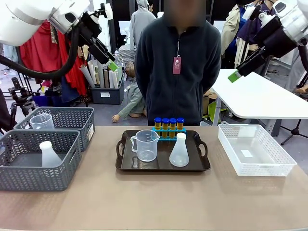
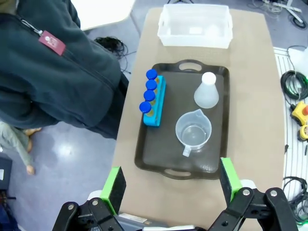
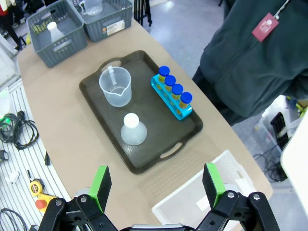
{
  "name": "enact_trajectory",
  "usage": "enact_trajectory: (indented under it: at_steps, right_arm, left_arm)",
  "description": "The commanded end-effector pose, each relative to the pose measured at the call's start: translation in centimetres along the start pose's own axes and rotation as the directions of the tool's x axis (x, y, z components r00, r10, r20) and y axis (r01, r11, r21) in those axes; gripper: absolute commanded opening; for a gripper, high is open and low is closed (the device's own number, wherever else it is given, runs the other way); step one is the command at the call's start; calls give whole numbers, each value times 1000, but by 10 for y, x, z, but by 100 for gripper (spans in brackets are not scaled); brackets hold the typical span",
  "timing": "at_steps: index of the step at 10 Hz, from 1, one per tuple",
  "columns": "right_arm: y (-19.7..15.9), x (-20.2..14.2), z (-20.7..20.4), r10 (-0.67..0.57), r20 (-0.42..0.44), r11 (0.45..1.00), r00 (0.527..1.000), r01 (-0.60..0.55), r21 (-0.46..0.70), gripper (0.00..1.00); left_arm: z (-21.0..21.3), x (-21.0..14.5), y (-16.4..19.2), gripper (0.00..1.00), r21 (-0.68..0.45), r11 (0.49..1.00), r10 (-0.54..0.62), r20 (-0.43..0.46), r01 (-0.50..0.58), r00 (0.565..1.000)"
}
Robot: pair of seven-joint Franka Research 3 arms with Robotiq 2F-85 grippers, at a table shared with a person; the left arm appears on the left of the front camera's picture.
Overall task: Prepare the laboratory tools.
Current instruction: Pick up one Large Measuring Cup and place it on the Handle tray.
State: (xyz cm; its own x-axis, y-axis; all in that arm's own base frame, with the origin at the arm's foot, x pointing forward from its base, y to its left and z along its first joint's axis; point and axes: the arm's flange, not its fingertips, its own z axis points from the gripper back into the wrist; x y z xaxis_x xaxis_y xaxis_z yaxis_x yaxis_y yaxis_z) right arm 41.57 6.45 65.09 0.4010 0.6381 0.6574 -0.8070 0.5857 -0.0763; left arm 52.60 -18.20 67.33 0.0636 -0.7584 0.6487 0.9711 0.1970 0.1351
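Left gripper point(image 2: 171, 185) and right gripper point(image 3: 156, 185) raised high above worktop point(image 1: 154, 197), fingers spread, grasping nothing; on dark tray point(image 1: 126, 163): measuring beaker point(image 1: 145, 145), conical flask point(image 1: 179, 151), blue-capped tubes point(image 1: 169, 123) standing in blue rack point(image 2: 156, 103).

light: bright, even | shadows: soft | focus: sharp | edges: wide-angle bend

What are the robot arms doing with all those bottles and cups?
Right now nothing is being handled. Both arms are raised above the table, the left gripper and the right gripper open and empty. On the dark tray stand a clear beaker, a white conical flask and a blue rack with four blue-capped tubes. A person stands behind the table, not touching anything.
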Motion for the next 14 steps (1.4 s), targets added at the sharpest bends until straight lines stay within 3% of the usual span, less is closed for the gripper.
enact_trajectory:
  at_steps: [1, 14]
  right_arm:
    - [0, 0, 1, 0, 12, 1000, 1000, -1, 12, 100]
    - [0, 0, 1, 0, 12, 1000, 1000, -1, 12, 100]
  left_arm:
    - [2, -12, -9, 100, 14, 1000, -25, 37, 24, 999]
    - [5, -5, -2, 100, 22, 1000, -1, 4, 1, 1000]
